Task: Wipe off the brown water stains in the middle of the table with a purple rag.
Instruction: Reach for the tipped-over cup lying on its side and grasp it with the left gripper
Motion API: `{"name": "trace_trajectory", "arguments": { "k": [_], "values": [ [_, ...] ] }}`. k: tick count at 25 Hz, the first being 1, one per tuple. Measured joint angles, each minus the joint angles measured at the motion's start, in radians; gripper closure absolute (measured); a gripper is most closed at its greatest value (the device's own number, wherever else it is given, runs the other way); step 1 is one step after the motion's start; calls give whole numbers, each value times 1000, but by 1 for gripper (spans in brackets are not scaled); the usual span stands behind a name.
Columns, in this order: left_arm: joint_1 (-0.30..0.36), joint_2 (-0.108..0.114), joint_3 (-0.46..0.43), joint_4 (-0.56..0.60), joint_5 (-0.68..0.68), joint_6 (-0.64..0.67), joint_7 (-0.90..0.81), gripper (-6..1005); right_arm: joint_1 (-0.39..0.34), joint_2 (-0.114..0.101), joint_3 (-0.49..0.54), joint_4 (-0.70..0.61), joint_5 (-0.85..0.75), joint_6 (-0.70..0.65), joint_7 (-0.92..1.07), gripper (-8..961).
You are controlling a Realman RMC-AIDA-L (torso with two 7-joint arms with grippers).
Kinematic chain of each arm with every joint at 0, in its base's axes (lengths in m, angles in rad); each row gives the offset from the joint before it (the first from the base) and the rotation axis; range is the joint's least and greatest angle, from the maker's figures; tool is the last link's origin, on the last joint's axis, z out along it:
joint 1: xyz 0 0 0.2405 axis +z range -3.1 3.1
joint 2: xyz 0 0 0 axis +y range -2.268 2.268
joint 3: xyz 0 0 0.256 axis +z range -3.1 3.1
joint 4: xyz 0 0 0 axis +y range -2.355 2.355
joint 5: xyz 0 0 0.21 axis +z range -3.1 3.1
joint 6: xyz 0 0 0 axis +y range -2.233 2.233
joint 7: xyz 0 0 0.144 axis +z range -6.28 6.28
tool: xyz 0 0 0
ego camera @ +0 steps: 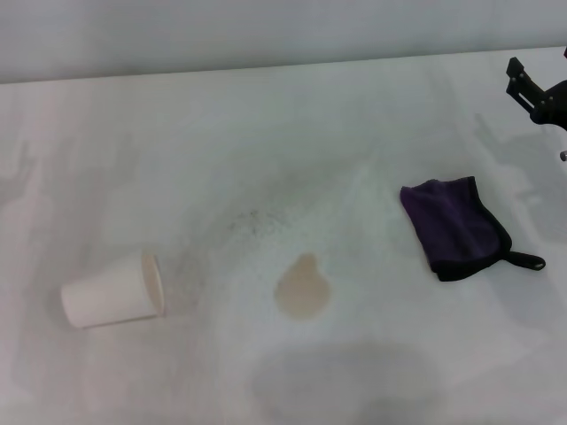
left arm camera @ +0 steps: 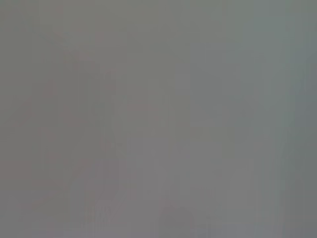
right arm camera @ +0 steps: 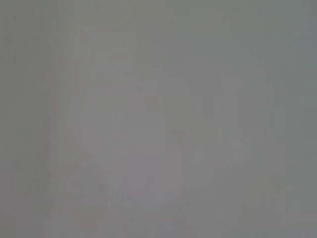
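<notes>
A tan-brown water stain lies near the middle of the white table. To its right lies the folded purple rag, with black edging and a small black loop at its near right corner. My right gripper shows only as a black part at the far right edge, above and beyond the rag and apart from it. The left gripper is out of view. Both wrist views show only plain grey.
A white paper cup lies on its side at the front left, mouth facing the stain. Faint grey speckles mark the table behind the stain. A grey shadow falls on the front edge.
</notes>
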Motion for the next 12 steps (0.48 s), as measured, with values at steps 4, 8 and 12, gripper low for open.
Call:
{"name": "trace_trajectory", "arguments": {
  "k": [4,8,12],
  "values": [
    [0,0,-1,1,0,0,2,128,1,0,0,2,0,0,-3,81],
    [1,0,-1,-2,-6,0,3,127,3,0,-1,3,0,0,0,81],
    [3,-1,-1,-5,-10,0,3,127,7,0,-1,3,0,-4,0,81]
  ]
}}
